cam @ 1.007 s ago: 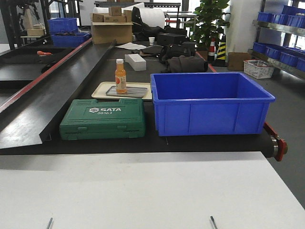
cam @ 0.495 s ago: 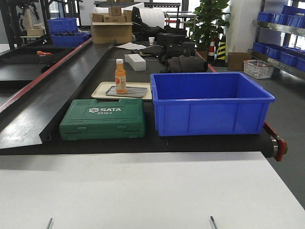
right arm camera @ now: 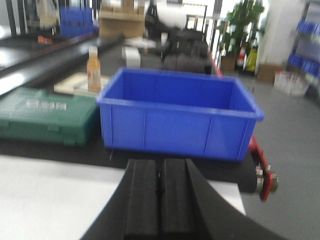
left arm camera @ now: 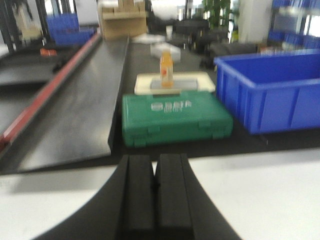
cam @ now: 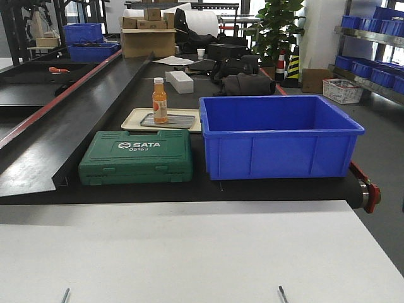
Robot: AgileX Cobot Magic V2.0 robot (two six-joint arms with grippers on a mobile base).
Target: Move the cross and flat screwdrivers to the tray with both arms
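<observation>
Left hand (left arm camera: 155, 197) and right hand (right arm camera: 160, 200) sit closed over white table (cam: 189, 252).

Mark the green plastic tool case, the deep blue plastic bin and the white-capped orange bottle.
Green plastic tool case (cam: 136, 156): front view, middle of its lid.
Deep blue plastic bin (cam: 278, 156): front view, near outer wall.
White-capped orange bottle (cam: 160, 106): front view, its orange body.

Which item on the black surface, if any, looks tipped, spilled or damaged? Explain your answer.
Nothing stands out. The orange bottle stands upright on the cream tray, the green case lies flat and closed, and the blue bin sits upright with no visible damage. No spill shows.
</observation>
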